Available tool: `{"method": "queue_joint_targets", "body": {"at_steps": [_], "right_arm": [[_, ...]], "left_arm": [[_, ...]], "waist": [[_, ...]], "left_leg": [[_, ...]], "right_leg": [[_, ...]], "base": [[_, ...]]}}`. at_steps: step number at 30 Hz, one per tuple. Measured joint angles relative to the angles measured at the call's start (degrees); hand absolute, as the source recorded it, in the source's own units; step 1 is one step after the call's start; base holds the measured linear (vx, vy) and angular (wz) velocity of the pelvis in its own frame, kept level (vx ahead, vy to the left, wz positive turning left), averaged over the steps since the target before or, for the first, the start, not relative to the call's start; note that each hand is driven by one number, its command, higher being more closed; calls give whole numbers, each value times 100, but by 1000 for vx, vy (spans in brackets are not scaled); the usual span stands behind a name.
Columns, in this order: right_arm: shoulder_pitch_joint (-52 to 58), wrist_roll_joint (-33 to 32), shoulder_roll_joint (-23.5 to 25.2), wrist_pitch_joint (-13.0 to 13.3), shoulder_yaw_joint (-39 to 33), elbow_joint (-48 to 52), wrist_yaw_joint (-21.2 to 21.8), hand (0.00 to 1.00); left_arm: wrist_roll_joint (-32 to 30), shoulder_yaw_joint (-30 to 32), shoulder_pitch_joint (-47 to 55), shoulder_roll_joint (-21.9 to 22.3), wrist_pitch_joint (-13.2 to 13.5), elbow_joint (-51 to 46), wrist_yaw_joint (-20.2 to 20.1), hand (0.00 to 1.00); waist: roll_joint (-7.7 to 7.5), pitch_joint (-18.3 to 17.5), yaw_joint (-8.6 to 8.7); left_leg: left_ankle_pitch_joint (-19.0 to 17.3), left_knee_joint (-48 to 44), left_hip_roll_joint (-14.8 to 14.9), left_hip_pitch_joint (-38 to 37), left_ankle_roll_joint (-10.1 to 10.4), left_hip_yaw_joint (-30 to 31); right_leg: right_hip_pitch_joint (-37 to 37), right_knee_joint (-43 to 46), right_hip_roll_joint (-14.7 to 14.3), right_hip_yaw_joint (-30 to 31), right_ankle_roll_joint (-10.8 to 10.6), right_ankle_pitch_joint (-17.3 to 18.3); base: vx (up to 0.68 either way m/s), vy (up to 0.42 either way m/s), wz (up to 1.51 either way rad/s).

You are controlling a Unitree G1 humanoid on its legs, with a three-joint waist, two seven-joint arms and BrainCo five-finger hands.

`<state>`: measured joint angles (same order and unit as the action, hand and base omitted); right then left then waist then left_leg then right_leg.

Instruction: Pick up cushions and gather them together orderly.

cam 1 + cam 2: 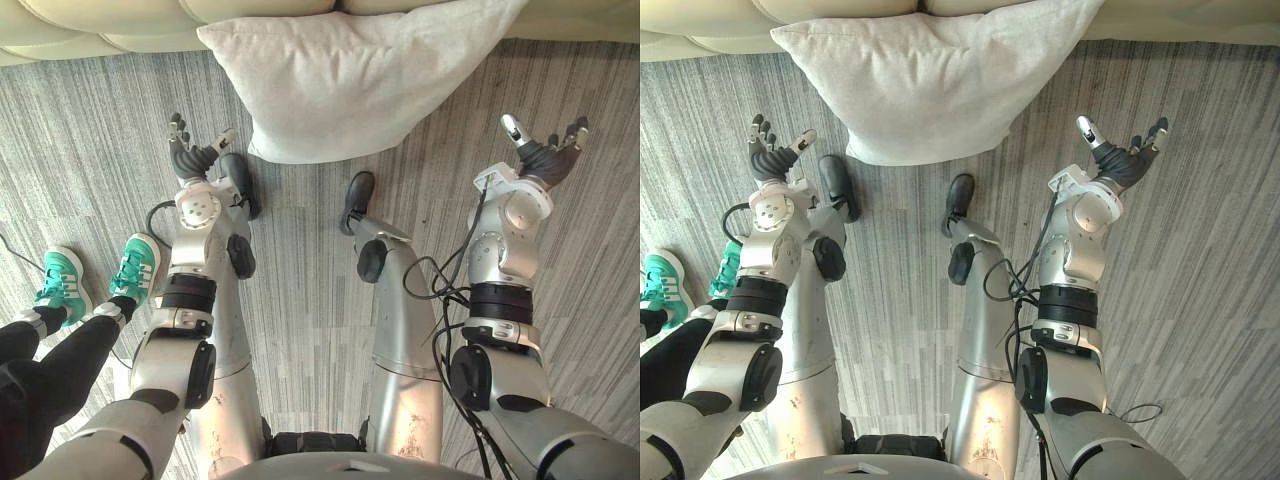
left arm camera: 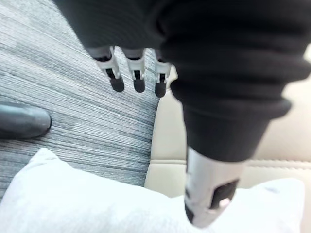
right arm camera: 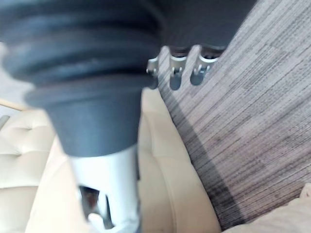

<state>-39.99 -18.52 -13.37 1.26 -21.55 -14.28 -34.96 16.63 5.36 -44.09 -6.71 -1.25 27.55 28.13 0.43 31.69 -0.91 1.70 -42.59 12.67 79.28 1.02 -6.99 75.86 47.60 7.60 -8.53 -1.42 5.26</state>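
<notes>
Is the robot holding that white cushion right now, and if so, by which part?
No, nothing is held. The left hand and the right hand are both open, one on each side of the white cushion and apart from it.

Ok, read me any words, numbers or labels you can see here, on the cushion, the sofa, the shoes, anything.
No text can be read.
The cushion, the sofa and the carpet are plain, with no label in sight.
The green sneakers may carry markings, but anything on them is too small to read.
</notes>
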Motion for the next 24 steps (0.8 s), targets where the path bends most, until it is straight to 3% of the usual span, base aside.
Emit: {"method": "queue_joint_targets", "body": {"at_steps": [9,20,21,22,24], "right_arm": [[-550,44,-53,-1,606,-228,624,0],[-1350,46,2,-23,1251,-538,861,0],[-1408,47,27,-22,1262,-551,861,0],[-1493,51,75,-21,1321,-600,860,100],[-1583,62,89,-11,1394,-678,859,100]], "left_arm": [[0,-338,-393,-10,0,-130,-109,0],[1,-670,-864,-5,-1,-206,-212,0],[0,-694,-943,0,-1,-207,-222,100],[-1,-711,-1026,-3,-2,-206,-221,100],[-4,-734,-1110,8,-6,-207,-215,100]], "waist": [[-6,4,8],[-25,15,-39],[-25,15,-29],[-25,15,13],[-25,15,59]], "left_leg": [[3,163,5,25,-2,-97],[40,185,-30,106,-42,-122],[47,185,-29,137,-35,-117],[56,191,-28,181,-29,-102],[63,210,-29,224,-24,-105]], "right_leg": [[8,-240,4,13,-59,-109],[175,-35,64,17,-72,-26],[217,-14,63,15,-61,-19],[264,-5,61,0,-53,-14],[322,2,63,1,-40,-7]], "base": [[-36,-18,-2],[-20,-36,5],[-34,-49,1],[-42,-53,2],[-14,-16,1]]}}
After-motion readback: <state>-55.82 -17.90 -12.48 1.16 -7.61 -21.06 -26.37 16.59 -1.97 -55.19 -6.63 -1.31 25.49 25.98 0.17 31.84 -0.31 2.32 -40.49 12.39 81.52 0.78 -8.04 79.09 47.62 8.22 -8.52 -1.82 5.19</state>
